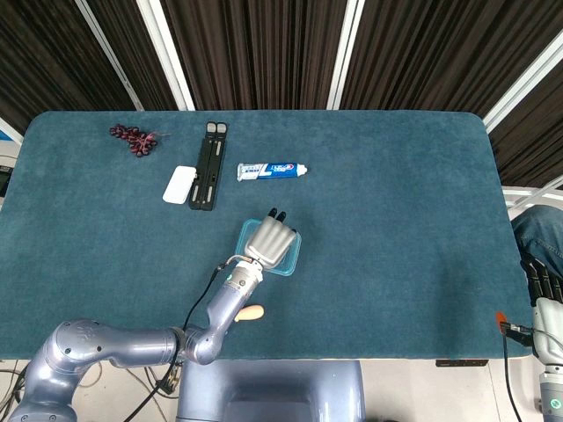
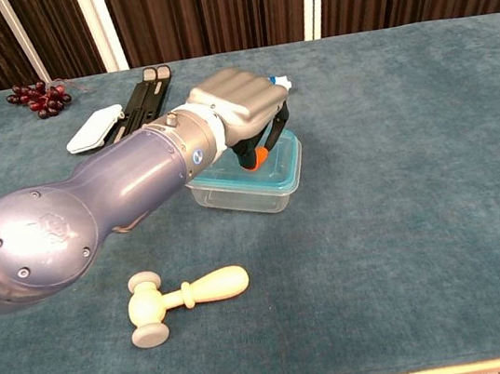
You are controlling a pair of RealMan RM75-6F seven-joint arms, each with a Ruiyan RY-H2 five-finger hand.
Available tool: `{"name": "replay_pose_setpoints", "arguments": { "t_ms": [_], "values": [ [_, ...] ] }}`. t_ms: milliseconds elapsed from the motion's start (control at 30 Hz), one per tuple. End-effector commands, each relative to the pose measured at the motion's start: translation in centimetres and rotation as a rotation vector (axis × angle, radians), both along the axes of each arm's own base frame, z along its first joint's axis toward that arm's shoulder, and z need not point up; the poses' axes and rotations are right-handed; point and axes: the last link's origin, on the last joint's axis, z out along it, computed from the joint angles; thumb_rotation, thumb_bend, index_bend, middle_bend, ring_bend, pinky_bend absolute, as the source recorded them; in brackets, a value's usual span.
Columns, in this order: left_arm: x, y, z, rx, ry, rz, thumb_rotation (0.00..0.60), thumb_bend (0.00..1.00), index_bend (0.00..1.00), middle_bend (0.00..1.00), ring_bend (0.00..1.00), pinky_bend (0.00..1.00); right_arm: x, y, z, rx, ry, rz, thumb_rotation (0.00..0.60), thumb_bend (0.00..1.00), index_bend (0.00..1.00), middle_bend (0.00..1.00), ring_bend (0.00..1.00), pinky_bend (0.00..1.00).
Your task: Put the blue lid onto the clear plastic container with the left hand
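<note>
Teal table, left hand (image 2: pixel 236 104) arched over the lid (image 2: pixel 288 158), fingers (image 2: pixel 247 154) curled down onto it, grip unclear. Uneven pressure could tip it off the container (image 2: pixel 242 193).

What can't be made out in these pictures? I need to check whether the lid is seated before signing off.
- Blue lid: the left robot hand covers part of it in both views, so its seating on the clear container is unconfirmed.
- Right robot hand: only in the head view, at the frame edge; its state is unclear.
- Wooden mallet: head view, mostly behind the left arm.
</note>
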Motion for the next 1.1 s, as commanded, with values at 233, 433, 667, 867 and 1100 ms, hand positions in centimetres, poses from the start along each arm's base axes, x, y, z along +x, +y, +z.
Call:
{"name": "replay_pose_setpoints", "arguments": {
  "t_ms": [233,433,667,867,1100],
  "values": [
    [-0.4,-0.2,0.0,0.002,-0.004,0.000,0.600,0.53,0.65,0.53,0.23,0.24,0.0,0.0,0.0,0.001,-0.001,-0.001,0.600,0.35,0.00,0.00,0.00,0.00],
    [-1.1,0.1,0.0,0.011,-0.005,0.013,0.600,0.53,0.65,0.53,0.23,0.24,0.0,0.0,0.0,0.000,-0.001,-0.002,0.600,0.35,0.00,0.00,0.00,0.00],
    [-1.6,0.5,0.1,0.016,-0.019,0.016,0.600,0.53,0.65,0.53,0.23,0.24,0.0,0.0,0.0,0.000,-0.002,-0.009,0.600,0.35,0.00,0.00,0.00,0.00],
    [-1.6,0.5,-0.1,0.014,-0.032,0.004,0.600,0.53,0.65,0.53,0.23,0.24,0.0,-0.1,0.0,-0.001,-0.002,-0.010,0.600,0.35,0.00,0.00,0.00,0.00],
    [-1.6,0.2,-0.4,0.001,-0.045,-0.005,0.600,0.53,0.65,0.53,0.23,0.24,0.0,0.0,0.0,0.000,-0.004,-0.009,0.600,0.35,0.00,0.00,0.00,0.00]
  ]
}}
